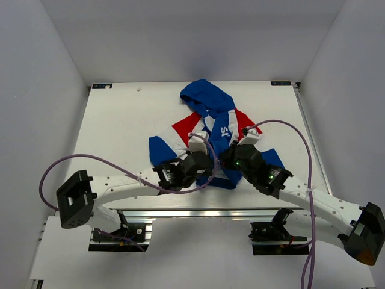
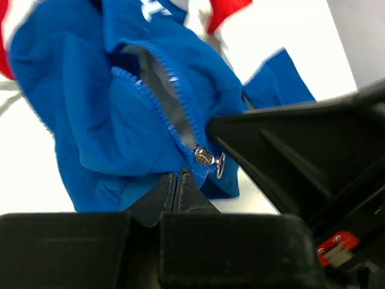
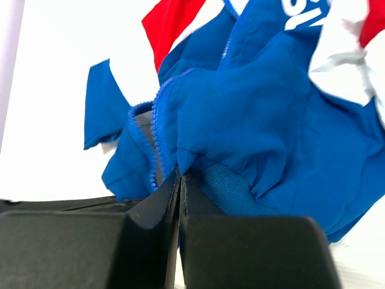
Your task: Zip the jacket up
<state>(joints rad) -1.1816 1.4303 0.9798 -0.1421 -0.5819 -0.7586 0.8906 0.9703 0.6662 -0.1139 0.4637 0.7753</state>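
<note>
At mid-worktop: the jacket (image 1: 207, 129) lies rumpled on the white worktop (image 1: 120, 120); its hood (image 1: 203, 96) points to the far edge and its hem lies toward our arm bases
Zipper: the slider (image 2: 203, 156) sits low, just above the hem; its metal pull tab (image 2: 219, 164) hangs free; the teeth (image 2: 150, 90) stand parted above it, so we judge the zipping barely begun
Left claw (image 2: 177, 179): clenched on blue hem fabric of the jacket, just below the slider
Right claw (image 3: 180, 177): clenched on the jacket's bottom edge, right beside the zipper teeth; the ribbed hem band (image 3: 225, 188) runs off to one side
Handling: we judge the cloth light, soft and limp; it will bunch and slide on the smooth worktop rather than resist a pull; the slider is likely to drag the whole front along unless the hem is pinned
Where to hold: we would keep one claw anchoring the hem below the slider; the other should take the small pull tab itself; it is thin, shiny and likely slippery, so a square pinch matters
Risk: loose fabric near the teeth could catch in the slider
</note>
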